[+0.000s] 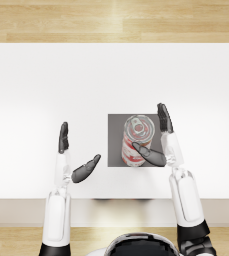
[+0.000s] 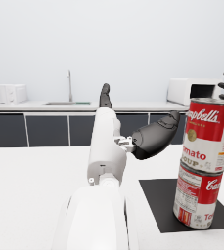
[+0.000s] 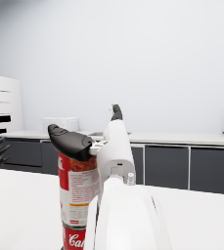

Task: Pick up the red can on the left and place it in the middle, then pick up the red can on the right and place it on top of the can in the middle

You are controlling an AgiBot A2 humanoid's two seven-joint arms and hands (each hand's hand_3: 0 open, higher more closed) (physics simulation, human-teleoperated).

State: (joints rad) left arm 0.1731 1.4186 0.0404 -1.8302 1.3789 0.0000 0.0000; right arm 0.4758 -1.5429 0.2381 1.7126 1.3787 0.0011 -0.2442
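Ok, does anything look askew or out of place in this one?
Slightly. In the left wrist view the top can sits tilted and a little offset on the bottom can, on the dark mat. The right hand brackets it, fingers apart. Nothing spilled or damaged.

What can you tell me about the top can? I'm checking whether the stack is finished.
The top can is a red and white soup tin with a silvery ringed lid. It stands upright on the bottom can, set slightly off its axis, over the dark mat. The right hand flanks it, its fingers spread either side; whether they touch cannot be told. The left hand is well clear of it.
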